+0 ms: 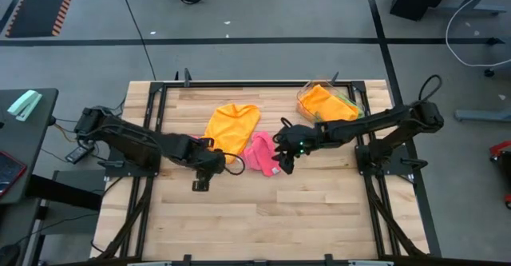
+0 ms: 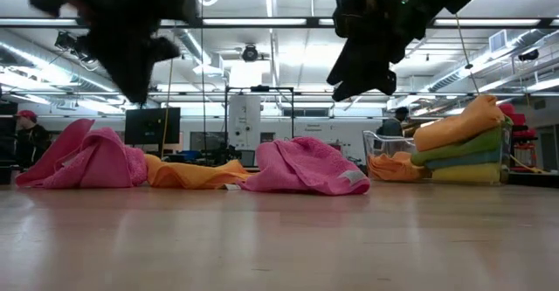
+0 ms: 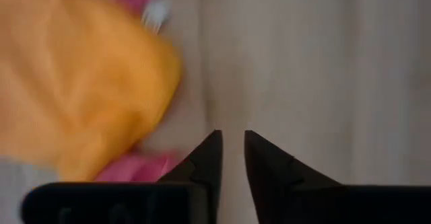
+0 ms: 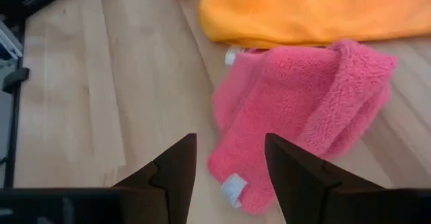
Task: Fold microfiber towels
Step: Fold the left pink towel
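Note:
A pink microfiber towel [image 1: 259,152] lies crumpled at the table's middle; it also shows in the right wrist view [image 4: 303,109] and the low view [image 2: 306,164]. An orange towel [image 1: 231,126] lies spread just behind it and shows in the left wrist view [image 3: 74,83]. A second pink towel [image 2: 87,160] lies bunched beside the orange one. My right gripper [image 4: 230,138] is open and empty, above the pink towel's near end [image 1: 283,164]. My left gripper [image 3: 231,135] hovers over bare wood beside the orange towel [image 1: 204,174], its fingers a narrow gap apart and empty.
A clear plastic tray [image 1: 355,98] at the far right holds a stack of folded orange, green and blue towels [image 2: 463,138]. Bare wood [image 1: 263,218] stretches across the near half of the table. A person stands in the room at the far left [image 2: 31,138].

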Controlling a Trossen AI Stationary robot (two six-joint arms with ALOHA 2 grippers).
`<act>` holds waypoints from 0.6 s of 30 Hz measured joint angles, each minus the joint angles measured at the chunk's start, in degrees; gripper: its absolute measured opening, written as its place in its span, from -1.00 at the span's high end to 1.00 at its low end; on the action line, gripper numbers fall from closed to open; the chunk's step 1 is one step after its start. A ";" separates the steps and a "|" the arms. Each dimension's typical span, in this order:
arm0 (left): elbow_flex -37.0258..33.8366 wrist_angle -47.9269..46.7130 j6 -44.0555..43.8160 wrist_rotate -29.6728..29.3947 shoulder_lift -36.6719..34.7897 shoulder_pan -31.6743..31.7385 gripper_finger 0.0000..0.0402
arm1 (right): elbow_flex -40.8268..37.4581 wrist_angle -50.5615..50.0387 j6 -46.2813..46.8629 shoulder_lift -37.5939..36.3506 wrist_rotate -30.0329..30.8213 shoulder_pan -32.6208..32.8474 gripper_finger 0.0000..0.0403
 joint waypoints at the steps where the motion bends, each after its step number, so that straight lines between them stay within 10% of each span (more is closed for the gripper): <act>1: -0.46 -2.46 0.59 -0.08 0.18 0.40 0.59 | 0.29 0.08 0.35 0.42 0.17 0.29 0.09; 12: -12.33 -8.14 8.70 -0.82 1.45 3.17 0.11 | 0.90 3.71 3.41 0.56 1.55 0.91 0.09; 18: -18.39 -5.04 11.07 -3.12 1.50 3.00 0.28 | 0.90 4.05 4.96 0.56 1.53 0.93 0.09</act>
